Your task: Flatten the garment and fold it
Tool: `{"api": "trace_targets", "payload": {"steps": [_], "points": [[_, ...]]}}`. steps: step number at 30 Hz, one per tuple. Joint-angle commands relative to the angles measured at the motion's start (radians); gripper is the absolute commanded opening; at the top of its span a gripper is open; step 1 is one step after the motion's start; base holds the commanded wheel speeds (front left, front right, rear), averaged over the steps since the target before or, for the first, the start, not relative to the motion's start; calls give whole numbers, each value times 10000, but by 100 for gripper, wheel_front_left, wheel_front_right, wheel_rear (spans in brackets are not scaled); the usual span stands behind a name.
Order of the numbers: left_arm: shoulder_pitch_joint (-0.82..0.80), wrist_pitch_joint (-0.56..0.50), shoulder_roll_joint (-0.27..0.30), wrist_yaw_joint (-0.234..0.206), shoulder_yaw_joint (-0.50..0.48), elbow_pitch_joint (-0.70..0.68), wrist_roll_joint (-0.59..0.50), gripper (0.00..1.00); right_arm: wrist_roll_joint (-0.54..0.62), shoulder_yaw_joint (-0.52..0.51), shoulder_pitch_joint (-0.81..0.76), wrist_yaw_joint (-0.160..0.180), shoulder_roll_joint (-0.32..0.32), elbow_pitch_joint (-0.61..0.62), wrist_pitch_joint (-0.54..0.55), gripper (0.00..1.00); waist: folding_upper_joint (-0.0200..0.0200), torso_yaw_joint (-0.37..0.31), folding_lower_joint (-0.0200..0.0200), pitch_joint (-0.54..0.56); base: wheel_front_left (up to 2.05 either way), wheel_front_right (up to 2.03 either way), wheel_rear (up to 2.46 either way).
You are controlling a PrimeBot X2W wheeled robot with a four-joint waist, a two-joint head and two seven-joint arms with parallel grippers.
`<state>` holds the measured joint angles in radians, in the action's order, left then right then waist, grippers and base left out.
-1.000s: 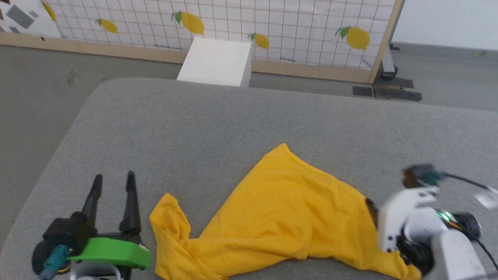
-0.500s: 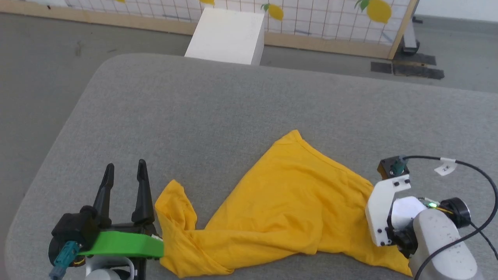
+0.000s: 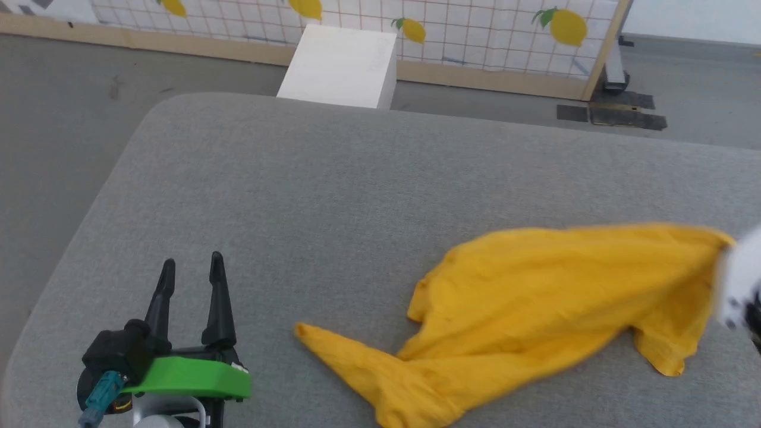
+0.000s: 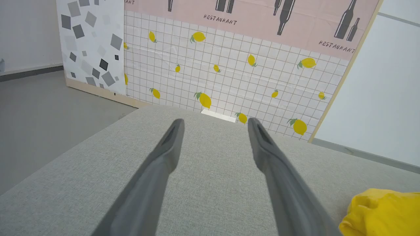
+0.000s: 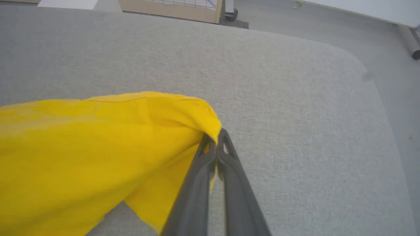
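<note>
- My right claw (image 5: 216, 139) was pinched tight on a corner of the garment (image 5: 82, 147), its two dark fingers (image 5: 197, 183) pressed together with yellow cloth caught between their tips
- That held corner was raised off the grey padded table (image 3: 333, 178), over toward its right edge, and the cloth hung from it in a slack fold (the wrist (image 3: 737, 285) beside it was a pale blur in the head view)
- The rest of the garment (image 3: 553, 291) lay crumpled along the table's near edge, from the right side in to about the middle, ending in a pointed tail on the side of my left claw
- My left claw (image 3: 191, 267) stood wide open near the table's near left corner, holding nothing, its tips aimed at the far edge, well apart from the cloth
- From the left wrist, a yellow bunch of the garment (image 4: 384, 213) showed at the lower right, clear of that claw's spread fingers (image 4: 164, 164)
- Beyond the far edge a white box (image 3: 342, 65) stood on the floor (image 3: 59, 119), in front of a lemon-printed panel (image 3: 475, 41)
</note>
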<state>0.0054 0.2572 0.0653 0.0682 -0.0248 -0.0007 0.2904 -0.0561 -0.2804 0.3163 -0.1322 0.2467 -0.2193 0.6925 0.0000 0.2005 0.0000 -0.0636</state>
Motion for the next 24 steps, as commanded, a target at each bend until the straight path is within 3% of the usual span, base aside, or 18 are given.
{"api": "trace_targets", "payload": {"steps": [1, 7, 9, 10, 11, 16, 19, 24], "points": [[-88, 45, -60, 58, -10, 66, 10, 100, 122, -410, -643, 15, -33, 162, 180, 0, 0, -136, 0, 34, 0, 0, 0], [-164, 45, -104, 136, 40, 355, 96, 100, 71, -1323, -2689, 15, -840, 190, 1347, 0, 0, -382, 0, 65, 0, 0, 0], [-185, 45, -112, 161, 88, 510, 139, 100, 58, -1423, -2956, 15, -1075, 174, 1291, 0, 0, -489, 0, 65, 0, 0, 0], [-190, 45, -115, 171, 120, 606, 173, 100, -1, -1439, -2987, 15, -1159, 199, 1184, 40, 0, -544, 0, 70, 0, 0, 0], [-204, 45, -118, 179, 159, 736, 234, 100, -118, -1501, -2963, 15, -1265, 285, 945, 100, 0, -615, 0, 89, 0, 0, 0], [-643, -515, -130, 207, 472, 1199, 645, 100, -1014, -1994, -2423, 15, -1676, 1000, -856, 100, 0, -908, 0, 162, 0, 0, 0], [-1515, -1423, -135, 267, 941, 1455, 890, 100, -1345, -2231, -2149, 15, -1817, 1484, -2004, 100, 0, -1194, 0, 110, 0, 0, 0], [-3351, -3642, -145, 217, 1854, 2434, 1550, 100, -1312, -2191, -1953, 15, -1904, 1742, -2692, 100, 0, -1855, 0, -91, 0, 0, 0]]}}
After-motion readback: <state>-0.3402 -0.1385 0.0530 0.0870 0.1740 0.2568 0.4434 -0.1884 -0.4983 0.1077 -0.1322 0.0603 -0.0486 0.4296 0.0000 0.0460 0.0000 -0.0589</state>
